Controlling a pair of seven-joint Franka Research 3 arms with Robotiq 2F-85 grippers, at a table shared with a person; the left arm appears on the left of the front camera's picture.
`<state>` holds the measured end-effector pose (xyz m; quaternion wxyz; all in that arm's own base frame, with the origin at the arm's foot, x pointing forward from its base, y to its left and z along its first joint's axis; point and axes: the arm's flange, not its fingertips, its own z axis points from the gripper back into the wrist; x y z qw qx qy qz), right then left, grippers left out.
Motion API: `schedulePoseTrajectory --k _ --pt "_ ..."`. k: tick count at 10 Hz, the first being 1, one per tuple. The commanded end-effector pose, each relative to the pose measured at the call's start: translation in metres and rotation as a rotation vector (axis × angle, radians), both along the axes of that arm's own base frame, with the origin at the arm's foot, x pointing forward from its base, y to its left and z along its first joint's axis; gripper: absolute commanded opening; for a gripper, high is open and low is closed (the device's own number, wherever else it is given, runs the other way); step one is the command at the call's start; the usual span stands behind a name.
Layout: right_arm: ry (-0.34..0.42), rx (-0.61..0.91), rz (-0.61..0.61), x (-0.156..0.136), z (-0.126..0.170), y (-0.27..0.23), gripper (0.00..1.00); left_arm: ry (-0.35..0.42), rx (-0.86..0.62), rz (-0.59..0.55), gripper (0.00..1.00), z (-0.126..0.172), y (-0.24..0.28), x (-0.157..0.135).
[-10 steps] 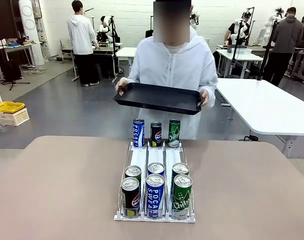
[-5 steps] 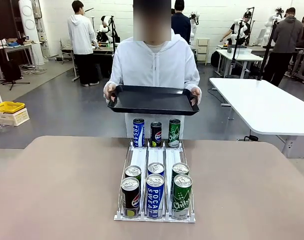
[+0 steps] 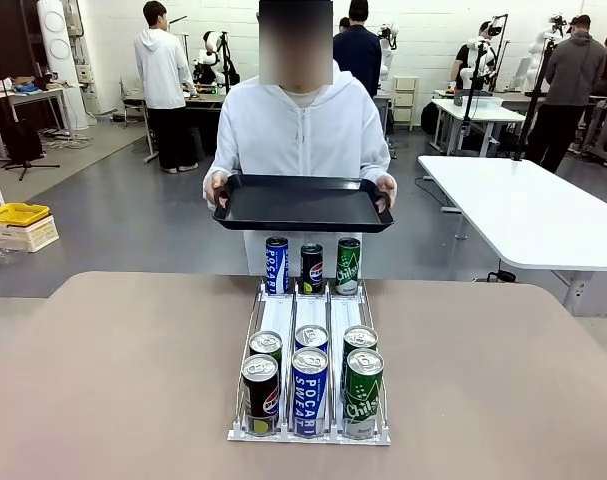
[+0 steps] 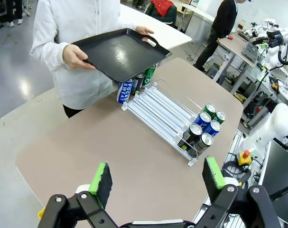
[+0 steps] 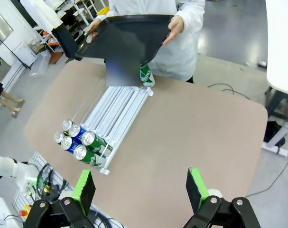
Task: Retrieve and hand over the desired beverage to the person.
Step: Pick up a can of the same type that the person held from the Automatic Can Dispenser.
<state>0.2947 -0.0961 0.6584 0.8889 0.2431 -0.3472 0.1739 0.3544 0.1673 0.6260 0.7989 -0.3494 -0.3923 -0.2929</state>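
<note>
- Your left gripper hangs above the table on your side. Its green pads are spread wide apart and there is nothing between them.
- Your right gripper is also spread wide and empty, above a bare stretch of the table.
- The person stands at the far edge of the table, facing you.
- The person holds the black tray about level, with one hand on each short end. Nothing lies on the tray.
- The rack sits in the middle of the table, its three lanes running from you toward the person.
- At the rack's near end you have six cans in two rows.
- The front row has a black can in the left lane, a blue can in the middle and a green can on the right.
- One more can stands right behind each of these three.
- At the rack's far end, just below the tray, three cans stand upright side by side: the far blue can, the far black can and the far green can.
- Neither gripper touches any can, and both are well apart from the rack.
</note>
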Motion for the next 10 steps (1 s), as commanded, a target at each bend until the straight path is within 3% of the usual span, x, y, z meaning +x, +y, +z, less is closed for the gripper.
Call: schedulePoseTrajectory --k 1,10 --pt "0.004 -0.007 -0.004 0.0009 -0.0002 0.0002 1.0 -0.007 -0.021 -0.004 1.0 0.0031 0.0015 0.0005" --pt "0.004 -0.007 -0.004 0.0009 -0.0002 0.0002 1.0 -0.007 -0.021 -0.004 1.0 0.0031 0.0015 0.0005"
